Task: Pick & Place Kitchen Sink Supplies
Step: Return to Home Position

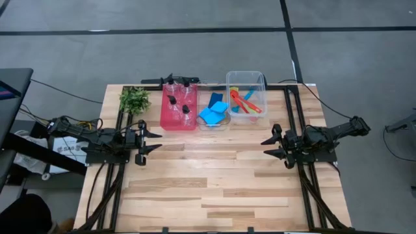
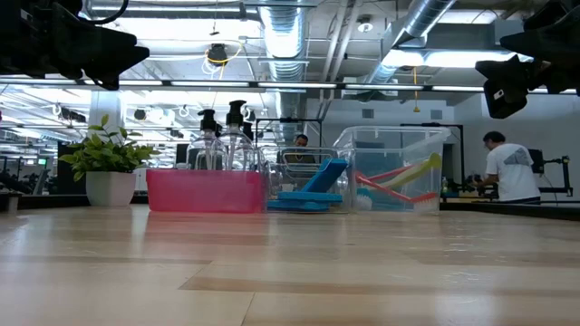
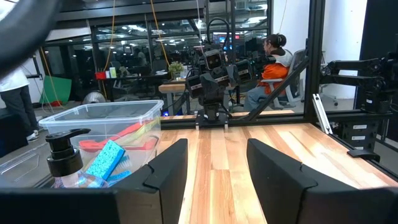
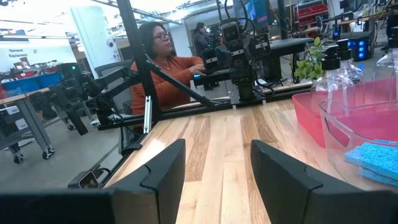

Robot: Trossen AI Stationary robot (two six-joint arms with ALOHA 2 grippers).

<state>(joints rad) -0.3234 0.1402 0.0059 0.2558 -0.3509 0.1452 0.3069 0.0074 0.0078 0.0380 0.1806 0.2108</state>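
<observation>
Overhead gives the layout. The left gripper is at 9 o'clock of the table and the right gripper at 3 o'clock. Both arms are level, pointing inward at each other, well apart. Both claws are spread with nothing between the fingers; the wrist views agree.

Supplies sit at 12 o'clock:
- pump bottles in the pink bin
- blue sponges in the middle clear bin
- red, blue and yellowish brushes in the right clear bin, count unclear

The plant is at 11 o'clock. The low view shows the arms raised off the wood, the bottles upright, one sponge leaning, and a person behind.
</observation>
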